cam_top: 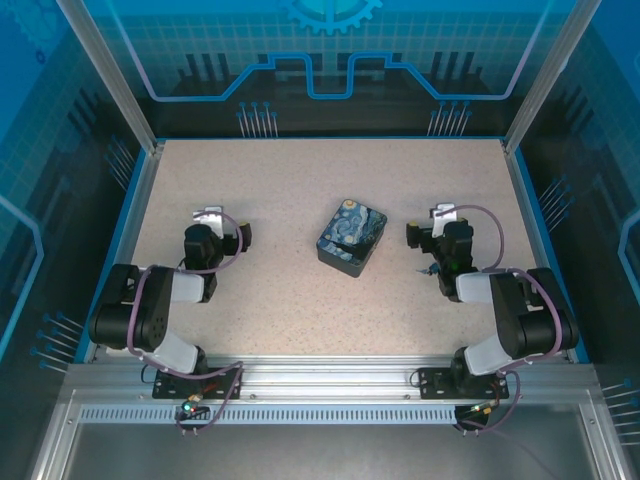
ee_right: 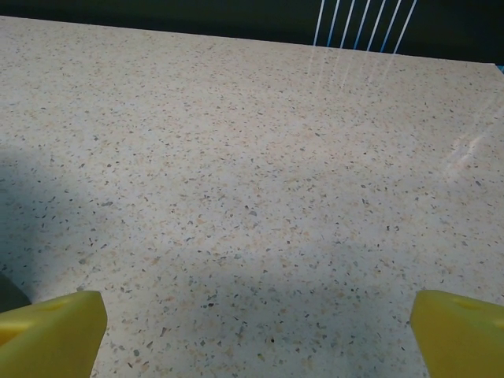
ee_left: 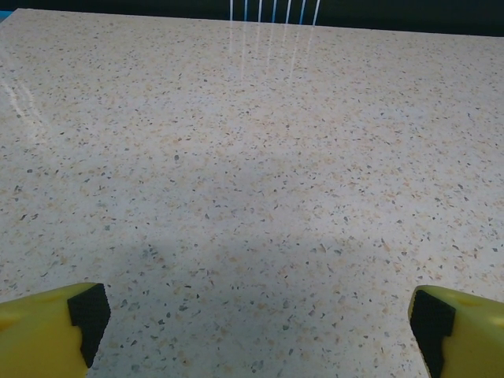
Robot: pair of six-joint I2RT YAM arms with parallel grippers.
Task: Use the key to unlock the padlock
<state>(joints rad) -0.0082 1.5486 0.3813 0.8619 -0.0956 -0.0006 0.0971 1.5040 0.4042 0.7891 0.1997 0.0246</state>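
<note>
The padlock is out of view. A tiny dark sliver (cam_top: 426, 268) lies on the table just left of the right arm; it is too small to say whether it is the key. My left gripper (cam_top: 208, 214) rests low over bare table at the left, and its yellow fingers (ee_left: 47, 327) stand wide apart with nothing between them. My right gripper (cam_top: 443, 212) sits the same way at the right, its fingers (ee_right: 51, 331) also spread over bare speckled table. Both grippers (ee_left: 256, 323) (ee_right: 258, 327) are open and point toward the far edge.
A blue-and-yellow Starry Night printed box (cam_top: 350, 237) stands closed mid-table between the two arms, slightly nearer the right one. The speckled tabletop (cam_top: 300, 310) is bounded by blue walls and metal posts.
</note>
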